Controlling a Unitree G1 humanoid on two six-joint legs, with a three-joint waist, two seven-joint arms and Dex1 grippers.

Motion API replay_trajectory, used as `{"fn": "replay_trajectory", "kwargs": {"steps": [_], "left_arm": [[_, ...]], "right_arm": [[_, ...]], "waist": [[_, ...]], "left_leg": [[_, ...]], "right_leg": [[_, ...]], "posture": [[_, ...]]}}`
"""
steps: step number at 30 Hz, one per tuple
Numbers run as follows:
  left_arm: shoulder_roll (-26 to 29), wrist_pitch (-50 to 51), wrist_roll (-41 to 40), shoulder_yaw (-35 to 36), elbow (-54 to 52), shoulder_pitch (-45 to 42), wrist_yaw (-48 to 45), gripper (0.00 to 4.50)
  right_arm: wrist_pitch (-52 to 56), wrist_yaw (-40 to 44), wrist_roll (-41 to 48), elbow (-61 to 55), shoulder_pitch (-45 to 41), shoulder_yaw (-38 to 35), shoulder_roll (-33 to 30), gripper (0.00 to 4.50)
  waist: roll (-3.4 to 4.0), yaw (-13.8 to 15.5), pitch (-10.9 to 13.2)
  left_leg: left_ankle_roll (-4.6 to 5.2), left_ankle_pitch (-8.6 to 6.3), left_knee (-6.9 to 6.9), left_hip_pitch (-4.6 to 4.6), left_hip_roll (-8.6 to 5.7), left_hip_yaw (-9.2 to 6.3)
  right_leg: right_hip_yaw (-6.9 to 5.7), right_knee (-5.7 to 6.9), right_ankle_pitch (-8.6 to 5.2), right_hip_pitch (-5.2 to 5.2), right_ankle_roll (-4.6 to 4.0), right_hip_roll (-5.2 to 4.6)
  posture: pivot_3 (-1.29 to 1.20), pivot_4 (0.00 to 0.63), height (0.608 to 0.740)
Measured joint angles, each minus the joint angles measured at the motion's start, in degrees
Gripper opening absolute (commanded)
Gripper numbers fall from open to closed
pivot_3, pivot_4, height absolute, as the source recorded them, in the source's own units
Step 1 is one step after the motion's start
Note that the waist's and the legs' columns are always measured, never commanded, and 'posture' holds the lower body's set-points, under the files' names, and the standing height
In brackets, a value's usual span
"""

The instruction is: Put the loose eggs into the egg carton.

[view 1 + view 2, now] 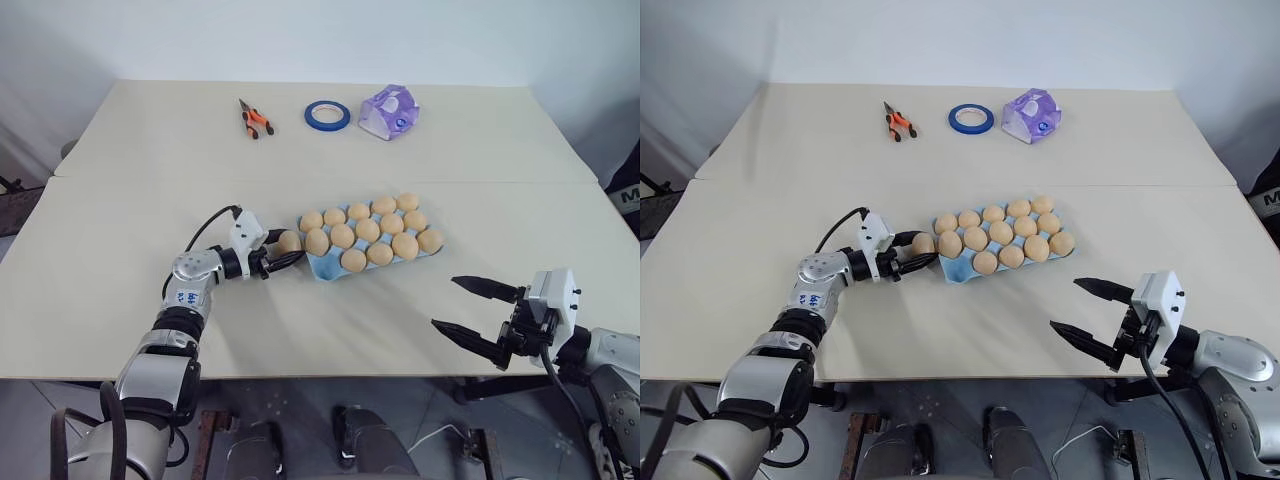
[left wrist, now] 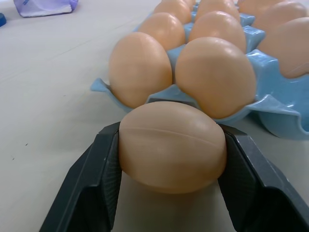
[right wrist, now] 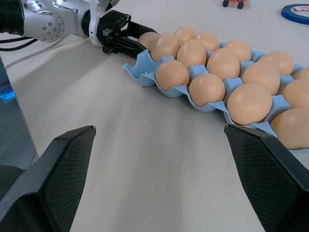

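The light blue egg carton [image 1: 326, 269] lies at the table's middle with several pale orange-tan eggs in its cups; the cup at its near left corner stands empty. One loose egg [image 2: 172, 146] rests on the table against the carton's left end. My left gripper [image 1: 291, 247] is shut on this egg, one black finger [image 2: 91, 183] pressed to each side. My right gripper [image 1: 445, 302] hangs open over the table's front edge, right of the carton, with nothing between its fingers [image 3: 65, 164].
At the back of the table lie orange-handled pliers [image 1: 256, 120], a blue tape roll [image 1: 327, 115] and a crumpled purple-and-white wrapper [image 1: 389, 111]. A seam crosses the table behind the carton.
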Motion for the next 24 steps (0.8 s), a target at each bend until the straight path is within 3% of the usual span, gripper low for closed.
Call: {"fn": "replay_trajectory", "kwargs": {"steps": [6,11,21,24], "left_arm": [[4.96,13.90,-6.75,0.39,-22.60,7.81,-7.20,2.39],[5.72,23.56,-10.68,-0.38,-35.24,10.23,-9.08,2.39],[-0.54,25.45,-10.05,-5.19,-36.89,8.33,-8.24,2.39],[-1.86,22.36,-8.53,-5.25,-33.81,6.57,-6.55,3.35]], "right_arm": [[-0.05,-0.05,-0.17,-0.07,0.32,-0.03,-0.06,4.50],[-0.16,0.05,-0.29,-0.06,0.26,-0.04,-0.07,4.50],[-0.99,-0.45,-0.64,0.07,0.29,0.01,0.05,4.50],[-1.00,-1.12,-0.65,-0.01,1.40,0.01,0.12,4.50]], "waist": [[0.01,-0.06,0.00],[0.01,0.23,0.00],[0.01,0.01,0.00],[0.02,-0.03,-0.01]], "left_leg": [[-0.06,-0.01,0.01,0.03,0.15,0.00],[-0.01,0.02,0.21,0.02,0.08,-0.06],[0.09,0.09,0.34,0.11,0.02,-0.14],[0.10,0.09,0.34,0.12,0.02,-0.17]], "right_leg": [[-0.01,0.11,-0.02,0.00,-0.03,0.04],[0.00,0.18,-0.01,0.05,-0.01,-0.02],[0.06,0.08,0.02,0.26,0.03,0.01],[0.06,0.07,0.02,0.29,0.03,0.01]], "posture": [[0.00,0.150,0.740],[0.00,0.150,0.740],[0.00,0.150,0.740],[0.00,0.150,0.740]]}}
